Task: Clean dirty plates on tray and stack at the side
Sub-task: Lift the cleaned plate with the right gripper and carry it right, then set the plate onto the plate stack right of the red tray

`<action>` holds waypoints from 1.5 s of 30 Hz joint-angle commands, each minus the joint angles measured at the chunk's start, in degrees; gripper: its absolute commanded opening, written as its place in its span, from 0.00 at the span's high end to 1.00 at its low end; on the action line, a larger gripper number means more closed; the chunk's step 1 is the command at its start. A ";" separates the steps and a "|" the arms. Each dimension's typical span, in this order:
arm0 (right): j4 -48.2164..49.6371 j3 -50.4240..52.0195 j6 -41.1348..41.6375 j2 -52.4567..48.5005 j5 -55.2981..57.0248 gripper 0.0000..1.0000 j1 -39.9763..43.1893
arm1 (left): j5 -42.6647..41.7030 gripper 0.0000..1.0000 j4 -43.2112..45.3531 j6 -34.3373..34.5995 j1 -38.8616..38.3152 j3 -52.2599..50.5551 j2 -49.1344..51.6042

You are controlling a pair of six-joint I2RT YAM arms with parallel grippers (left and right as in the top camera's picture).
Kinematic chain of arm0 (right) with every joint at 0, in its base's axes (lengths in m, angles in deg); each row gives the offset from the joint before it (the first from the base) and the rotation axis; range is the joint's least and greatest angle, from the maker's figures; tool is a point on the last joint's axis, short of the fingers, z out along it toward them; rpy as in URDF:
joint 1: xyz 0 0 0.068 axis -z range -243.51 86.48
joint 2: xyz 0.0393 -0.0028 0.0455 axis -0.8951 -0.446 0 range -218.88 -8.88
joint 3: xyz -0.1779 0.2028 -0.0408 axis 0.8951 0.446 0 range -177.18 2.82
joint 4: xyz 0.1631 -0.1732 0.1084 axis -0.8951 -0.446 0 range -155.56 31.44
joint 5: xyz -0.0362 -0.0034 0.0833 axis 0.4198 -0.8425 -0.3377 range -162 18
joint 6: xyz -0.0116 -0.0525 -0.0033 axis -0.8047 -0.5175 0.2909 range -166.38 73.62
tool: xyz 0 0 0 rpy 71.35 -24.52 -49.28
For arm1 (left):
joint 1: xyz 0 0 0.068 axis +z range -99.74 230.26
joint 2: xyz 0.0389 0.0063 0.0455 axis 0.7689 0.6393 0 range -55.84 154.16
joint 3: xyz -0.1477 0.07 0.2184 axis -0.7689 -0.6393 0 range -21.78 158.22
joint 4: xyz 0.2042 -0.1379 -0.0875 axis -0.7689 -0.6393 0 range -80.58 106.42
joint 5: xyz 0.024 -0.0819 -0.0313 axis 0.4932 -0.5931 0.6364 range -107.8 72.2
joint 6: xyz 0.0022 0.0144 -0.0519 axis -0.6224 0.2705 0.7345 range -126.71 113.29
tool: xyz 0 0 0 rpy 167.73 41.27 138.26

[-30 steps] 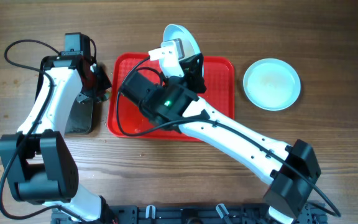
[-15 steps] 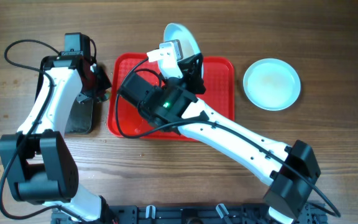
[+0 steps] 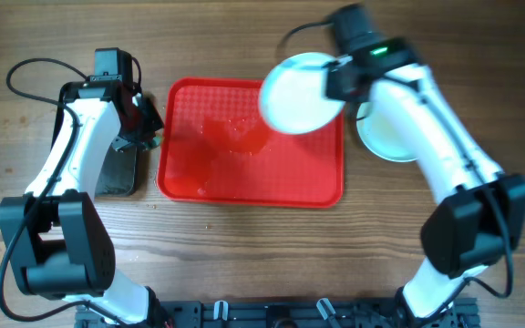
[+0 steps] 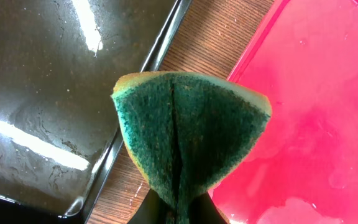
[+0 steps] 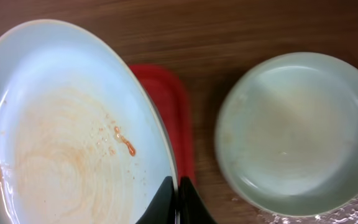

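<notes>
My right gripper (image 3: 339,76) (image 5: 178,186) is shut on the rim of a dirty plate (image 3: 297,97) and holds it tilted over the back right corner of the red tray (image 3: 244,178). In the right wrist view this plate (image 5: 73,137) shows smeared orange-brown sauce. A second pale plate (image 3: 378,137) (image 5: 297,130) lies on the table right of the tray, partly under my right arm. My left gripper (image 3: 144,128) (image 4: 179,208) is shut on a green and yellow sponge (image 4: 191,130), above the gap between the black tray and the red tray (image 4: 316,93). Only two plates are in view.
A glossy black tray (image 3: 117,171) (image 4: 42,74) lies left of the red tray, wet inside. The red tray's floor is wet with faint smears. Bare wooden table lies in front of the trays and to the far right.
My right arm has swung from across the tray's middle to the right side, carrying the plate from the tray's back edge to its back right corner. The left arm has not moved.
</notes>
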 commanded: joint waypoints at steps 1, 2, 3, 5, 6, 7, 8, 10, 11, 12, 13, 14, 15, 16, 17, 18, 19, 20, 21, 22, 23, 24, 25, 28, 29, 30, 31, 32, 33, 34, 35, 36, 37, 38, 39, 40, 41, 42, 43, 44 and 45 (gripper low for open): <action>-2.16 0.20 -1.14 1.60 -7.45 0.96 10.80 | 0.76 0.96 0.11 -0.66 -0.13 0.37 -0.44; -2.51 0.20 -1.18 1.60 -7.04 0.96 12.76 | 0.76 0.96 0.11 -0.66 -0.13 0.37 -0.42; -3.02 0.20 -1.16 1.57 -6.45 0.96 15.34 | 0.76 0.96 0.11 -0.66 -0.13 0.37 -0.44; -3.96 0.22 -1.18 1.51 -5.05 0.96 20.52 | 0.76 0.96 0.11 -0.66 -0.13 0.37 -0.44; -4.22 0.50 -1.20 1.46 -4.52 0.96 23.34 | 0.76 0.96 0.11 -0.66 -0.13 0.37 -0.44; -4.20 1.05 -1.16 1.46 -3.78 0.96 25.16 | 0.76 0.96 0.11 -0.66 -0.13 0.37 -0.44; -4.17 1.66 -0.55 1.46 -2.23 0.96 26.56 | 0.76 0.96 0.11 -0.63 -0.13 0.37 -0.44; -3.37 3.96 1.05 1.46 0.61 0.96 28.68 | 0.76 0.96 0.11 -0.66 -0.13 0.37 -0.44; -2.78 5.14 0.87 1.46 0.72 0.96 29.20 | 0.76 0.96 0.11 -0.66 -0.13 0.37 -0.44; -1.95 6.64 0.90 1.46 0.68 0.96 29.55 | 0.76 0.96 0.11 -0.66 -0.13 0.37 -0.44; -1.16 8.00 0.87 1.46 0.66 0.96 29.59 | 0.76 0.96 0.11 -0.66 -0.13 0.37 -0.44; -0.31 9.60 0.87 1.46 0.63 0.96 29.55 | 0.79 0.96 0.11 -0.66 -0.13 0.37 -0.44; 0.42 11.02 0.87 1.42 0.48 0.96 29.40 | 0.79 0.96 0.11 -0.66 -0.11 0.37 -0.44; 0.72 12.04 0.87 1.42 0.48 0.96 29.27 | 0.79 0.96 0.11 -0.66 -0.11 0.37 -0.44; 0.70 12.94 0.90 1.42 0.48 0.95 29.20 | 0.79 0.96 0.13 -0.66 -0.11 0.39 -0.44; 0.68 13.94 0.90 1.42 0.46 0.96 29.14 | 0.79 0.96 0.11 -0.66 -0.11 0.39 -0.52; 0.70 15.02 0.87 1.42 0.46 0.96 29.09 | 0.79 0.96 0.00 -0.68 -0.04 0.61 -0.79; 0.48 15.65 0.79 1.42 0.48 0.96 29.09 | 0.79 0.96 -0.13 -0.68 0.09 0.94 -1.09; 0.55 16.28 0.81 1.42 0.46 0.96 29.09 | 0.79 0.96 -0.55 -0.68 0.28 1.44 -1.55; 0.72 16.61 0.92 1.42 0.24 0.96 29.09 | 0.76 0.96 -1.03 -0.68 0.55 2.05 -2.16; 0.96 16.65 0.76 1.42 -0.74 0.86 29.09 | 0.79 0.96 -1.49 -0.70 0.87 2.64 -2.93; 1.27 16.65 0.66 1.42 -2.32 0.77 29.09 | 0.81 0.96 -1.81 -0.72 1.11 2.97 -3.63; 1.84 16.65 -1.05 1.42 -5.66 0.68 29.09 | 0.85 0.96 -2.25 -0.72 1.49 3.15 -4.68; 3.37 16.65 -5.27 1.42 -13.09 0.52 29.09 | 2.84 0.96 -3.69 -0.87 2.73 3.17 -7.02; 3.56 16.52 -5.29 1.44 -13.73 0.52 29.09 | 3.98 0.96 -4.17 -0.87 3.30 3.17 -7.58; 3.58 16.31 -5.64 1.44 -14.08 0.52 29.09 | 4.81 0.96 -4.37 -0.90 3.80 3.17 -7.78; 3.50 15.91 -6.86 1.44 -14.99 0.52 29.07 | 5.51 0.96 -4.52 -0.90 4.33 3.17 -7.87; 3.30 15.32 -7.98 1.46 -16.04 0.52 29.05 | 6.01 0.96 -4.57 -0.94 4.85 3.17 -7.85; 2.89 14.47 -8.74 1.57 -16.98 0.52 28.94 | 6.16 0.96 -4.55 -1.25 5.46 3.15 -7.82; 2.23 13.22 -9.79 1.73 -17.55 0.52 28.65 | 6.16 0.96 -4.24 -2.54 6.14 3.08 -7.69; 1.51 11.74 -10.69 1.97 -17.62 0.52 28.02 | 6.19 0.96 -3.63 -4.20 6.99 3.06 -7.61; 0.96 10.40 -11.56 2.27 -17.59 0.51 27.19 | 6.21 0.96 -2.82 -5.64 7.82 3.06 -7.32; 0.66 9.51 -12.44 2.60 -17.62 0.51 26.45 | 6.21 0.96 -2.36 -6.43 8.35 3.06 -7.13; 0.55 8.81 -12.79 3.02 -17.62 0.50 25.51 | 6.43 0.96 -1.66 -7.48 9.31 3.06 -6.71; 0.61 8.24 -12.96 3.56 -17.62 0.49 24.28 | 6.54 0.96 -1.20 -8.41 10.10 3.06 -6.21; 0.94 8.04 -12.98 4.04 -17.59 0.48 22.99 | 6.58 0.96 -0.52 -8.92 11.37 3.06 -5.27; 1.27 8.00 -12.92 4.33 -17.62 0.47 22.01 | 6.51 0.96 -0.17 -9.49 12.09 3.06 -4.35; 1.62 8.00 -12.76 4.42 -17.59 0.46 20.94 | 6.54 0.96 -0.11 -9.94 12.68 3.06 -3.48; 1.99 8.00 -12.72 4.44 -17.62 0.43 19.67 | 6.56 0.96 -0.13 -9.99 13.16 3.06 -2.10; 2.23 8.00 -12.74 4.42 -17.62 0.42 18.64 | 6.56 0.96 -0.20 -10.16 13.40 3.06 -0.96; 2.51 8.00 -12.74 4.42 -17.64 0.40 17.73 | 6.56 0.96 -0.17 -10.69 13.53 3.06 0.79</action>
